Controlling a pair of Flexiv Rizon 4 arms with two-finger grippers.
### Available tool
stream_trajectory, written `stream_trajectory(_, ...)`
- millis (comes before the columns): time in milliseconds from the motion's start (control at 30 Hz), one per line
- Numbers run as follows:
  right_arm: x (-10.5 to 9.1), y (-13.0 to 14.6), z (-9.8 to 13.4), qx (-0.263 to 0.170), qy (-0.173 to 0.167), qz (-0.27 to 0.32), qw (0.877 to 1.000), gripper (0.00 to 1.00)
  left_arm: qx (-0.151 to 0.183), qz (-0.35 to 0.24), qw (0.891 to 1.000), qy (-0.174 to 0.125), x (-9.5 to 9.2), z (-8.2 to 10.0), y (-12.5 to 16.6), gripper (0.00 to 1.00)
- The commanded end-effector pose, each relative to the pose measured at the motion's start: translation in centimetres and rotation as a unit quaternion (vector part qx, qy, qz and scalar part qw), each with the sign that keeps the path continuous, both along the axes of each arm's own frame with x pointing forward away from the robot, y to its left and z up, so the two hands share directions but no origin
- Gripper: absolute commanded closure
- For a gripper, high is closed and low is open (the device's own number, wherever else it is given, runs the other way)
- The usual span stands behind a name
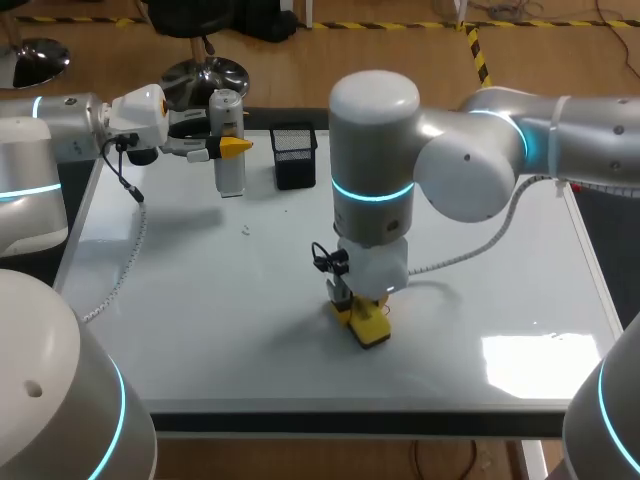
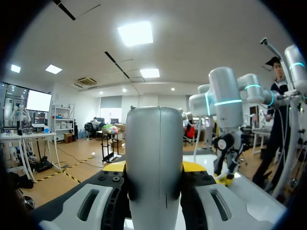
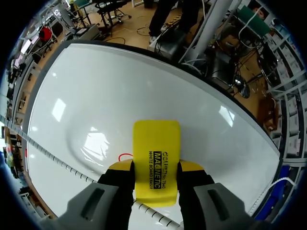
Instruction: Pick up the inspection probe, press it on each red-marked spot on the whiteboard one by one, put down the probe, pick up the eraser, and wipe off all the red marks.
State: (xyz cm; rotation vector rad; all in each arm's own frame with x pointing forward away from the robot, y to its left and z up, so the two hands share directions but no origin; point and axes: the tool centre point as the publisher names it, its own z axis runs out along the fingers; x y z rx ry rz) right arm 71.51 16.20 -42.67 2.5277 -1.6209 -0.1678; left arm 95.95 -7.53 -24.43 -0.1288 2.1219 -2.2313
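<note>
Head view, back left of whiteboard (image 1: 200,300): inspection probe (image 1: 229,175), grey-white cylinder, upright, lower end well clear above board surface. Left gripper (image 1: 228,148) sideways across probe's upper part, yellow tips on either side. Left wrist view: probe (image 2: 153,158) filling the gap of left gripper (image 2: 153,167), both fingers pressed against its sides, so clamped tight on it. Left arm (image 1: 60,120) in from left edge, white cable (image 1: 125,260) trailing down over board's left side.

Just beside probe, at back edge: black mesh pen holder (image 1: 294,157), upright, apart from probe.

Mid-front of board: right arm (image 1: 470,165) in from right, wrist pointing straight down. Right gripper (image 1: 358,310) closed on yellow eraser (image 1: 371,328), eraser's underside down against the board. Right wrist view: eraser (image 3: 157,163) pinched between both fingers of right gripper (image 3: 156,167), printed top face toward camera. Red mark (image 3: 125,156), thin curved stroke, on whiteboard (image 3: 120,96) right at eraser's edge beside one yellow tip, partly hidden. Corrugated white cable (image 3: 48,153) crossing under gripper.

Few faint specks (image 1: 245,230) on board between probe and eraser, colour not clear.
</note>
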Motion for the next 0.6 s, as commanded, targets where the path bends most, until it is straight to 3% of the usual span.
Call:
stream_trajectory(33,0.0,-0.4,-0.1,0.0,-0.002,-0.001,1.0,1.0,0.0,0.001,1.0,0.0,0.0,0.1,0.0,1.0)
stream_trajectory(600,-0.2,-1.5,-0.4,-0.004,-0.002,-0.012,1.0,1.0,0.0,0.001,1.0,0.0,0.0,0.1,0.0,1.0)
